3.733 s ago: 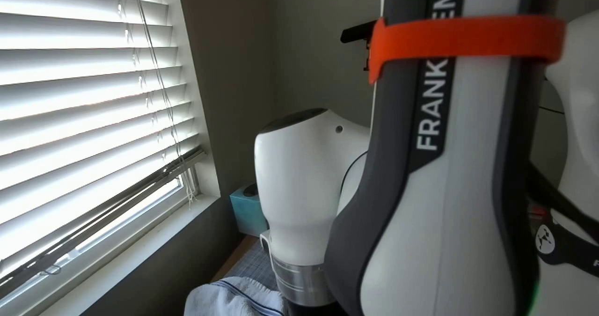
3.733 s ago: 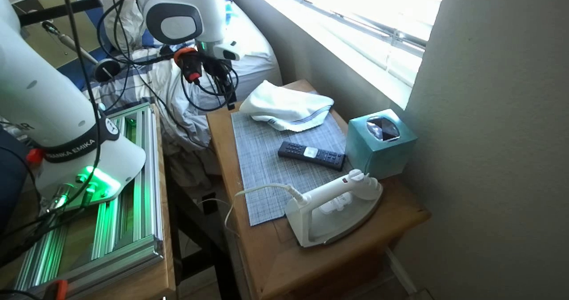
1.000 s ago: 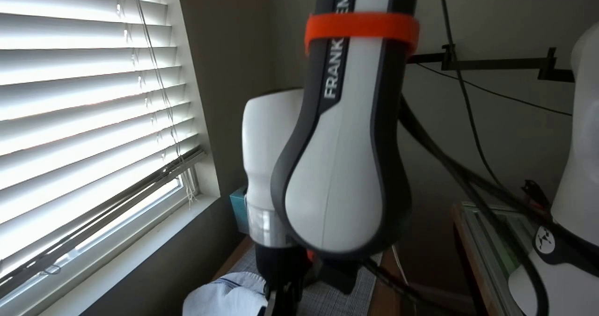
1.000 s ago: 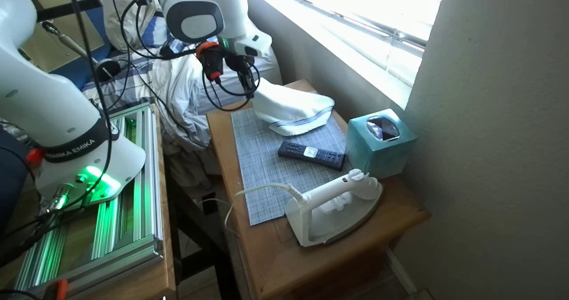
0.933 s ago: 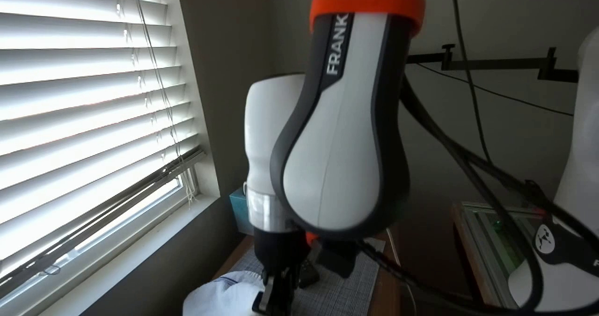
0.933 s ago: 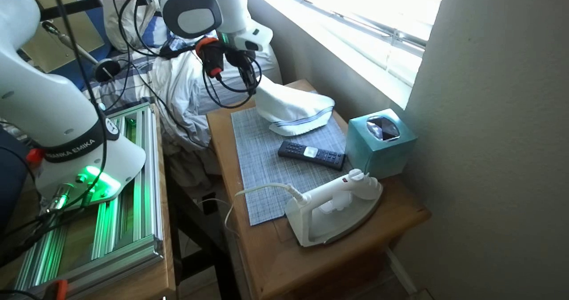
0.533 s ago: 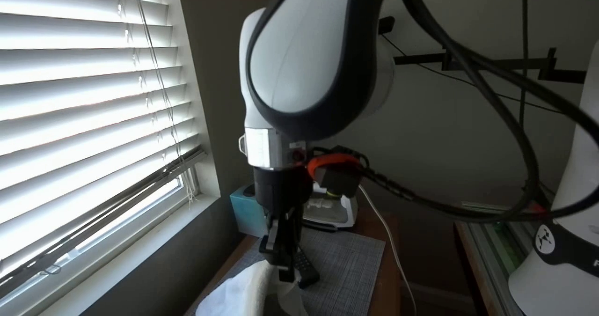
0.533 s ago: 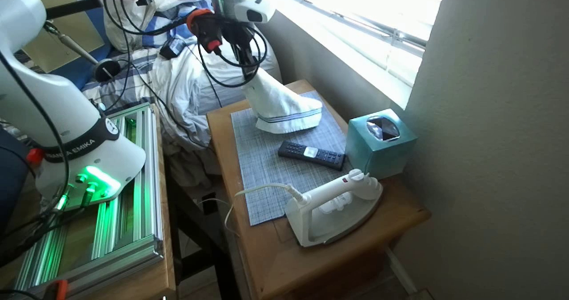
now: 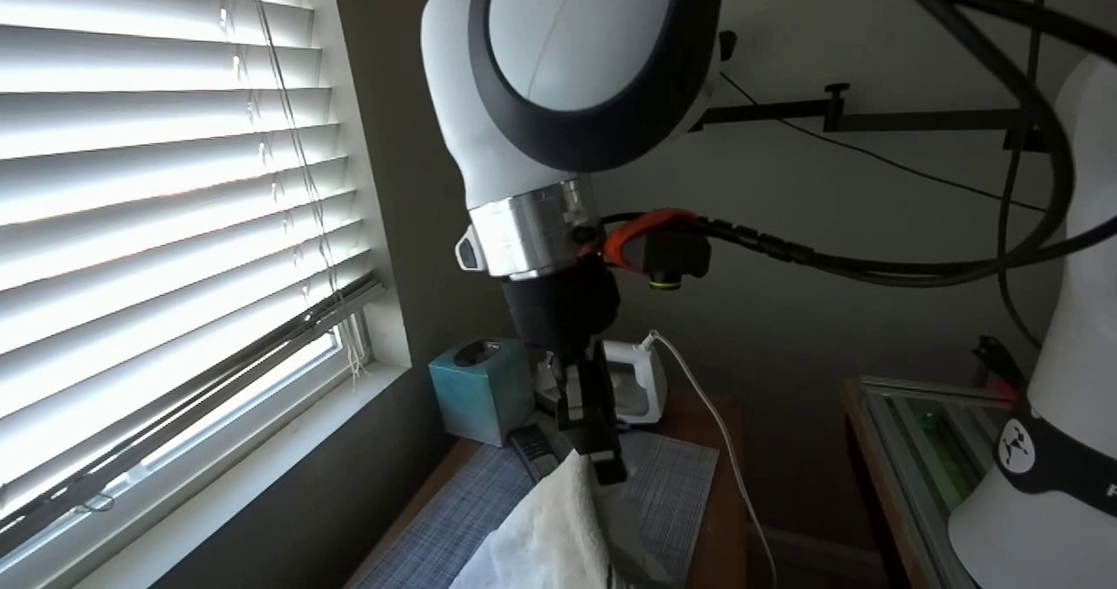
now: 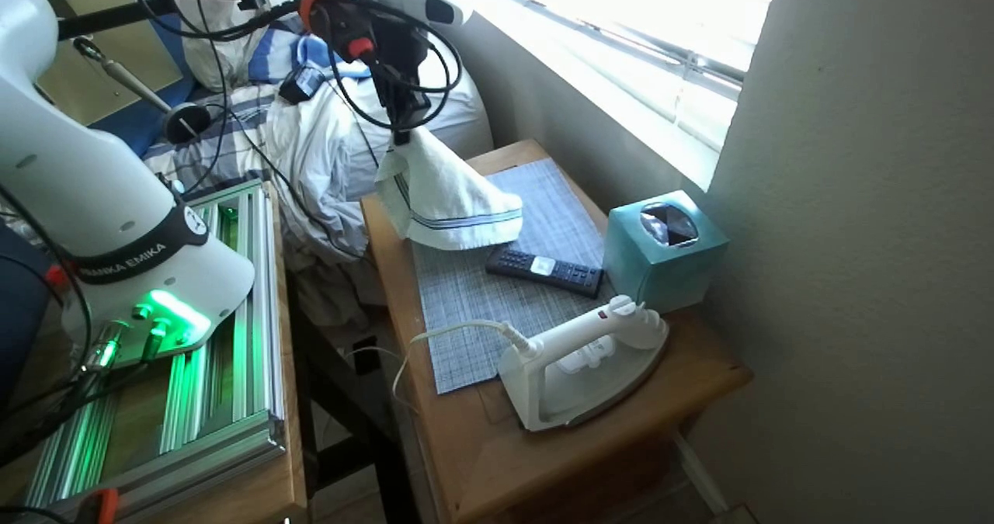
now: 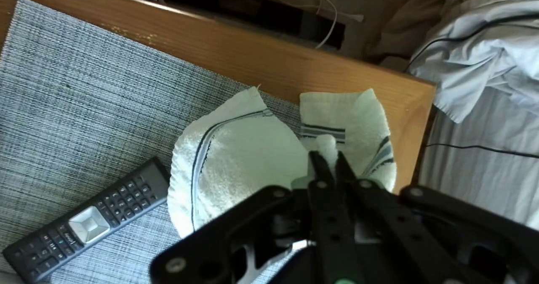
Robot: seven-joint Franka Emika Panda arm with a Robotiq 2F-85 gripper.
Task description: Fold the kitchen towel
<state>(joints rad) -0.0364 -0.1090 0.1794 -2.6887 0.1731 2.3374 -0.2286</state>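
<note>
The black gripper has its fingers clamped on a tuft of the white kitchen towel, which hangs beneath them like a lopsided tent. In an exterior view the cloth's long axis slants from the peak at the fingertips down and right, to a blue-striped hem over the grey mat, near the black remote. In the wrist view a broad flap spreads left of the fingers, a narrower one upper right, over the wooden table.
</note>
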